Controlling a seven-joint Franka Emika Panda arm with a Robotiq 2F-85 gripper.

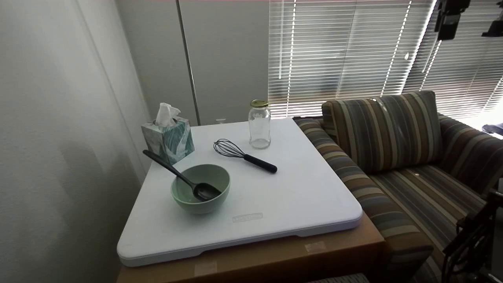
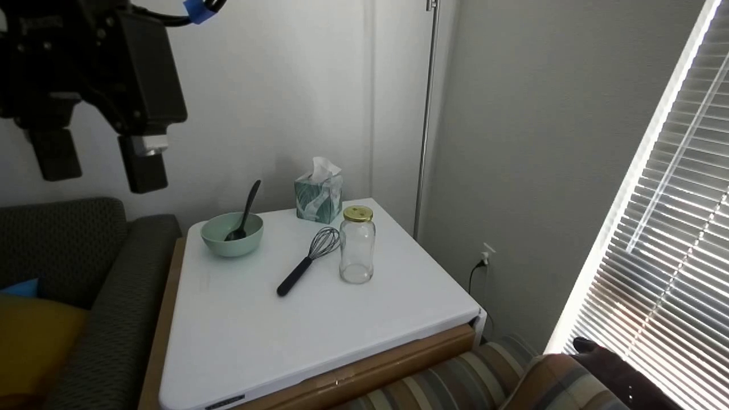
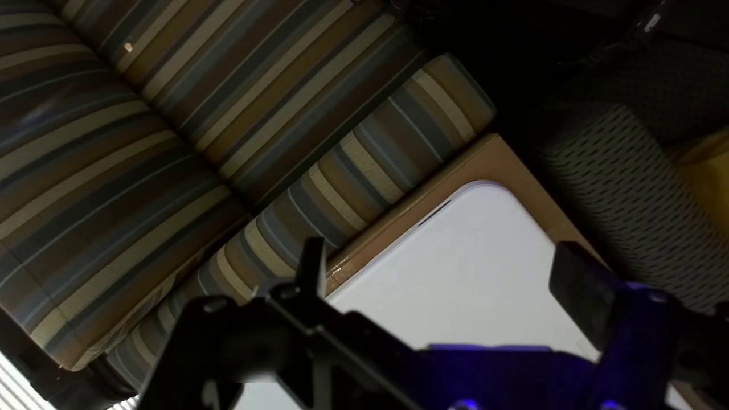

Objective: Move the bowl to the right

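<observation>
The rectangular white plastic-looking tabletop point(image 2: 256, 347) lies below the black two-fingered gripper point(image 2: 106, 183) — spread and empty, presumably ready for grasping. Well apart below it, the round pale-green bowl point(image 1: 202, 207) sits upright — its rim propping the long-handled black spoon point(image 1: 205, 192).

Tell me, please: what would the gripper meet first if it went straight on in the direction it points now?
Probably the white tabletop, near its corner: the wrist view shows it ahead of the open gripper. Depth is unclear, so the striped armrest might come first.
</observation>
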